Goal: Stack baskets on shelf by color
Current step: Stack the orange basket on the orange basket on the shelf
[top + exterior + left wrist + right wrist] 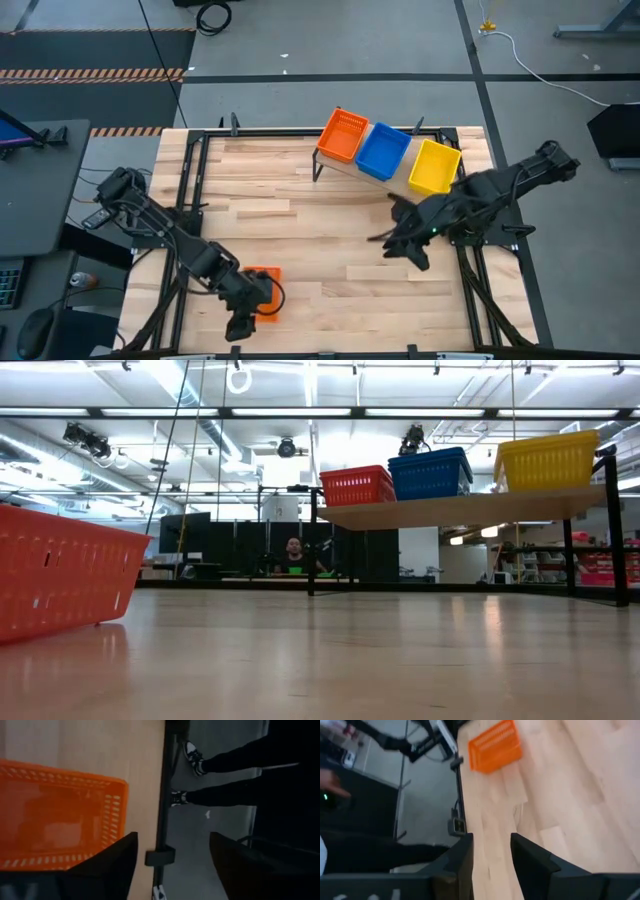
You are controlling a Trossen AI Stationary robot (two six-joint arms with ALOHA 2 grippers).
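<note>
Slatted wooden tabletop (pixel 330 240) fills the middle of the high view. Low and left of centre, the left gripper (pixel 243 322) hovers with fingers spread at the near edge of a lone orange basket (pixel 262 288). Right of centre, the right gripper (pixel 393 247) hangs empty, fingers parted. Beyond, toward the upper middle, the shelf (pixel 395 182) carries orange (pixel 343 135), blue (pixel 384 151) and yellow (pixel 434 166) baskets side by side. A person's shoes (pixel 192 755) stand on the floor past the table edge.
</note>
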